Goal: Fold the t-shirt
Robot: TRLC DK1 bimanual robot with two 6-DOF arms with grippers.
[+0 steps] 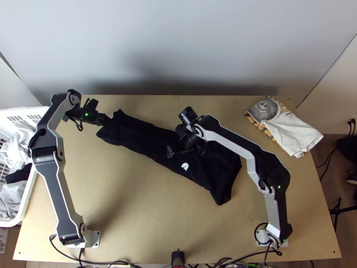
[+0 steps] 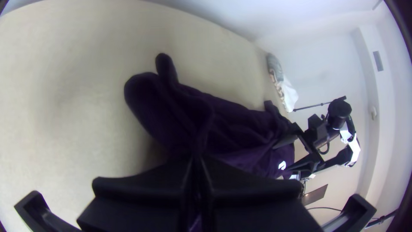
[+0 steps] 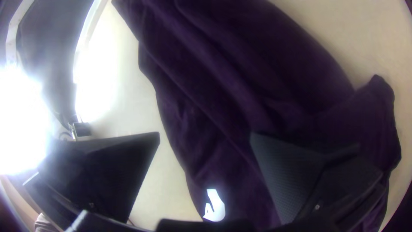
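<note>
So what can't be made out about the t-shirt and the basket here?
Which part of the t-shirt the left gripper pinches: left wrist view, hidden between its fingers.
Cloth directly beneath the right gripper: top view, covered by that gripper and its wrist.
How many layers the t-shirt lies in: top view, dark fabric blends the folds together.
The rest of the white basket: top view, cut off by the left edge.

White slotted basket (image 1: pixel 27 200): located at the left edge of the surface (image 1: pixel 134 223) — contains white, grey and black garments (image 1: pixel 13 196). Printed white cloth (image 1: pixel 290 131): bunched at the far right corner, one end extending past the surface edge. Pale wall (image 1: pixel 178 44): behind the far edge — black cables (image 1: pixel 332 155) hang beyond the right edge
</note>
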